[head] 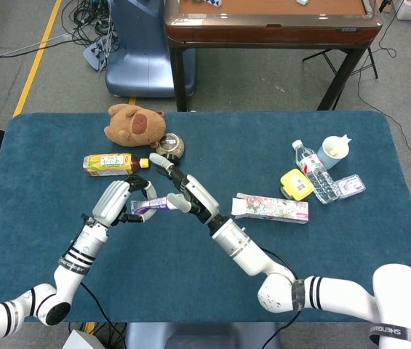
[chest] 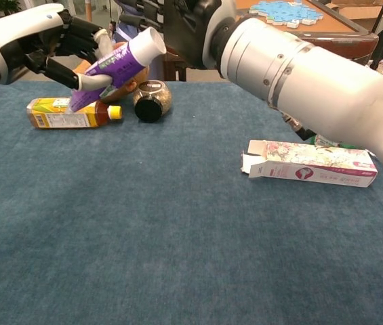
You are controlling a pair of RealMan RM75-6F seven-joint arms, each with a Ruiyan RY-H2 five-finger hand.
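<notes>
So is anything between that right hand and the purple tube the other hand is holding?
Nothing visible. The left hand holds the purple tube above the table, and the right hand sits right at its white cap end.

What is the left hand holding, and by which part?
The left hand holds the purple tube by its lower, flat end; its white cap end points toward the right hand.

white arms, black-striped wrists, black-and-silver hands (head: 121, 198).
</notes>
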